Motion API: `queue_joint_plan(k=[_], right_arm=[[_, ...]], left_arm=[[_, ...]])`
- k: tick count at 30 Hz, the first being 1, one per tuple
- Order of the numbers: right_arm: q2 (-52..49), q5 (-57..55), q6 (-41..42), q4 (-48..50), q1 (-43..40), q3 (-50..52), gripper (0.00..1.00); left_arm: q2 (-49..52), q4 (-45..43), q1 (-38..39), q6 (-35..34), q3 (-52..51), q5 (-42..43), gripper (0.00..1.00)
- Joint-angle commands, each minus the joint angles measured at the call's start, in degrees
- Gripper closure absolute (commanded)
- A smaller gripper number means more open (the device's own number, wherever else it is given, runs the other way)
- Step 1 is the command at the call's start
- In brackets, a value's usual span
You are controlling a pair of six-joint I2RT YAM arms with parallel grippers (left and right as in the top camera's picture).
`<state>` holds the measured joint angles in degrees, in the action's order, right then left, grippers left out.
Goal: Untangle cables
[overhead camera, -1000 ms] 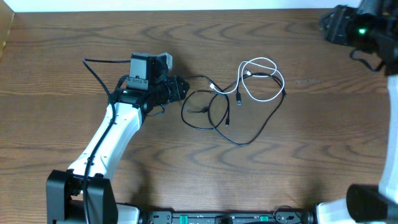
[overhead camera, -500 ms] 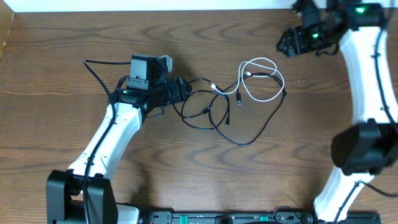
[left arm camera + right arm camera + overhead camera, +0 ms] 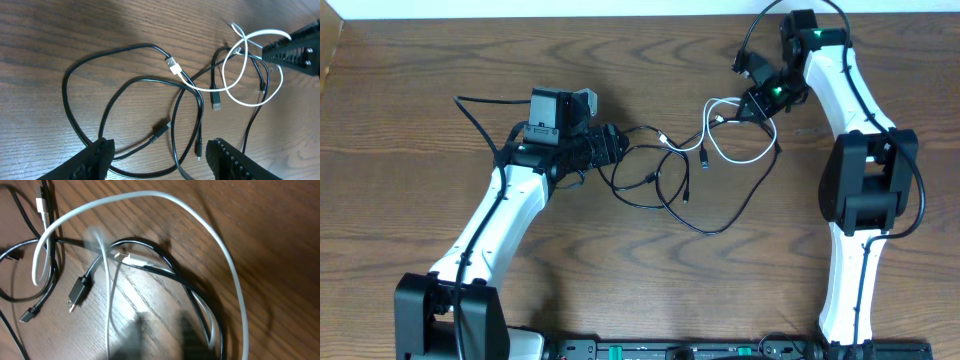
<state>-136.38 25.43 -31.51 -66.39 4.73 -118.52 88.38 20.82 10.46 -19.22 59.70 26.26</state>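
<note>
The black cable (image 3: 710, 230) and the white cable (image 3: 735, 160) lie tangled mid-table. My left gripper (image 3: 615, 145) is at the tangle's left end. In the left wrist view it (image 3: 162, 157) stands open, its fingers (image 3: 100, 155) straddling strands of the black cable (image 3: 64, 95) on the wood. The white cable (image 3: 240, 102) loops at the right there. My right gripper (image 3: 750, 103) hangs at the top right of the white loop. In the right wrist view it (image 3: 162, 340) is a blur just above the white cable (image 3: 150, 195) and a black plug (image 3: 80, 290). A narrow strip of wood shows between its fingers.
A thicker black lead (image 3: 470, 110) runs from the left arm across the table's left part. The table's back edge (image 3: 620, 15) lies just behind the right arm. Bare wood (image 3: 640, 290) spreads in front of the tangle.
My right arm has swung in from the far right corner down to the white loop. My left gripper has stayed in place over the black loop.
</note>
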Motion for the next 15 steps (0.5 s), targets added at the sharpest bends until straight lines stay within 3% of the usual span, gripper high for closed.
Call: queue_joint_plan(k=[1, 8, 15], right_arm=[[1.0, 4.1, 3.6, 0.5, 0.3, -0.6, 0.99], [8.7, 5.1, 14.7, -2.1, 0.3, -5.4, 0.99], [25.4, 3.9, 28.7, 1.8, 0.3, -12.2, 0.99]], left_arm=[[-0.7, 0.2, -0.1, 0.7, 0.5, 0.1, 0.36], [-0.7, 0.2, -0.1, 0.7, 0.5, 0.1, 0.36], [-0.7, 0.2, -0.1, 0.7, 0.5, 0.1, 0.36]])
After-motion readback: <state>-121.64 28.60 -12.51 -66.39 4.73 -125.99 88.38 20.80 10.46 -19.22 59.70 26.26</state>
